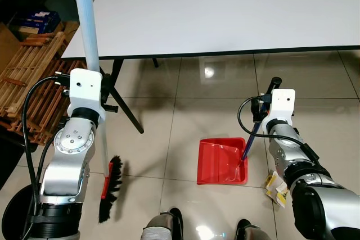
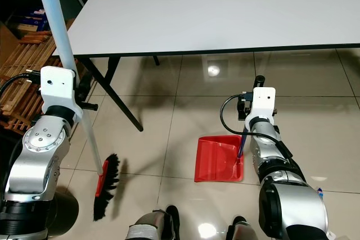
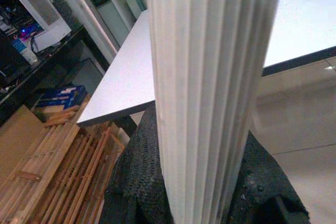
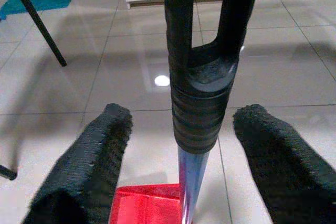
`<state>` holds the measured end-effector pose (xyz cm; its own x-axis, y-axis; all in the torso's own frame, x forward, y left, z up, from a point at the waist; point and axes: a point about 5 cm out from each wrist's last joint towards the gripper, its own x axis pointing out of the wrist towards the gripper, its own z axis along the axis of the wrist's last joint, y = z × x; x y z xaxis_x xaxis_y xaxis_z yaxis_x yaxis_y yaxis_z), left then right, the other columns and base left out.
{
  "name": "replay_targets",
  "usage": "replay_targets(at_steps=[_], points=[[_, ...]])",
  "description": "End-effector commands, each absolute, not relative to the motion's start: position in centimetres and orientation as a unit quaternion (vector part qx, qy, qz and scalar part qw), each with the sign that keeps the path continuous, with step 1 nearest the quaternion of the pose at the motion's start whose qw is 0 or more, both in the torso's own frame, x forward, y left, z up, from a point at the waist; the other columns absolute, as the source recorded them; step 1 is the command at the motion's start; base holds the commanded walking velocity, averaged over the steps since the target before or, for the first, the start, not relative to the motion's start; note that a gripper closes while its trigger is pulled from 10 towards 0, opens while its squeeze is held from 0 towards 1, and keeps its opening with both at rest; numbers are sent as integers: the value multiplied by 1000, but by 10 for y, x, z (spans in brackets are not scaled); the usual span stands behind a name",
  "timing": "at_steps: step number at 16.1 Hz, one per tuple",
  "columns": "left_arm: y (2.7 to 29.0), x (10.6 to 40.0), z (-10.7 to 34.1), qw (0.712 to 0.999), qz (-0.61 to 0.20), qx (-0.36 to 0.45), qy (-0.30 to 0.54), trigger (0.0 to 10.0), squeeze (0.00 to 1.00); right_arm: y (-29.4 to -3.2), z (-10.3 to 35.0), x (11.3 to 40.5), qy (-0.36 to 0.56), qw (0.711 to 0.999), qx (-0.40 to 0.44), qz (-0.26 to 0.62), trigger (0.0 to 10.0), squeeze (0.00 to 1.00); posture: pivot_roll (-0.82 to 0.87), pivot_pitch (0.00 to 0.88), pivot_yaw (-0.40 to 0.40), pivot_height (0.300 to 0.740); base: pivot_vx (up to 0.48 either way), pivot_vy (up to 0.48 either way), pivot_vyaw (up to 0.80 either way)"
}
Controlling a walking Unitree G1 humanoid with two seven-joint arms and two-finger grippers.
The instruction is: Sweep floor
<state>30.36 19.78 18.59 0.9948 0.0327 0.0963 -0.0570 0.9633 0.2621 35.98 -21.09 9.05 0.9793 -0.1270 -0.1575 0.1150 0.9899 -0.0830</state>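
My left gripper [image 3: 202, 182] is shut on the broom's white ribbed pole [image 1: 90, 32], which rises steeply at the left. The broom's black bristle head [image 1: 111, 189] with its red back rests on the tiles below my left arm. A red dustpan [image 1: 221, 161] lies flat on the floor at centre right. Its long dark handle [image 1: 256, 127] leans up to a black forked grip [image 4: 198, 93]. My right gripper [image 4: 184, 113] is open around that grip, with a black finger [image 4: 94, 156] on each side and a gap to the handle.
A large white table [image 1: 225, 9] spans the back, with a black slanted leg [image 1: 126, 105] near the broom. Wooden slatted racks [image 1: 28, 77] lie at the left. A crumpled yellow-white wrapper [image 1: 275, 186] sits on the tiles right of the dustpan. A dark round object [image 2: 62, 209] stands at bottom left.
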Motion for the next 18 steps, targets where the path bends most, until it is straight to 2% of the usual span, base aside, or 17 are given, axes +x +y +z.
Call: replay_targets(at_steps=[1,11,18], points=[[200,300,196,986,29,151,-66,10000,0,-205,87,359,87,994,-34,-57,0,0,280,194,210,740,0,0,0],[195,304,198,986,22,149,-72,10000,0,-194,83,358,88,995,-19,-53,0,0,285,160,222,740,0,0,0],[189,309,196,986,15,153,-71,10000,0,-199,80,356,94,994,-28,-56,0,0,272,152,211,740,0,0,0]])
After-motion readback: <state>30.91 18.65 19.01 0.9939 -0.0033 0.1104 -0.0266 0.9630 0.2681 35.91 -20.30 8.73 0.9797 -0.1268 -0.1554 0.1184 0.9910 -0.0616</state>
